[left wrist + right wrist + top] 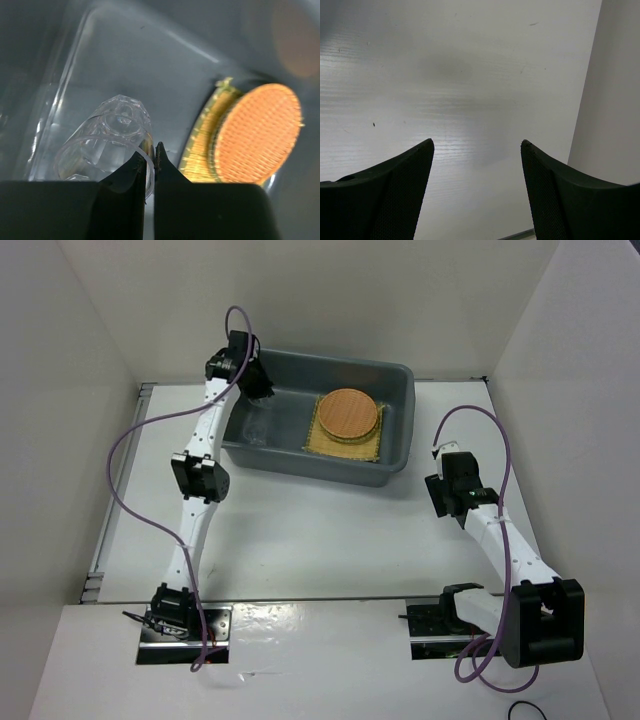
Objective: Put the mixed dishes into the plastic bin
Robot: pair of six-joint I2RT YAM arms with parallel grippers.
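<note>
Reaching into the bin (300, 462) at the upper left of the overhead frame, my left claw (151, 153) is clenched, its 2 fingers drawn nearly together on the rim of 1 clear cup (117, 130). In my left wrist view the cup fills the lower left, tipped with its mouth toward the camera and its faceted base pointing away, over the bin's grey floor. I cannot tell whether it rests on that floor or hangs clear of it.

To the right in the same view, the orange-brown plate (257, 132) lies on the mat (200, 145), whose frayed tan edge shows around the plate's left side. The overhead frame puts both at the right end of the bin, the plate centred on the mat and well apart from my left claw.

My right claw (477, 150) is released, its 2 fingers spread wide over the bare white table (300, 540). In the overhead frame it sits at centre right, outside the bin and just off its right end, touching nothing.
</note>
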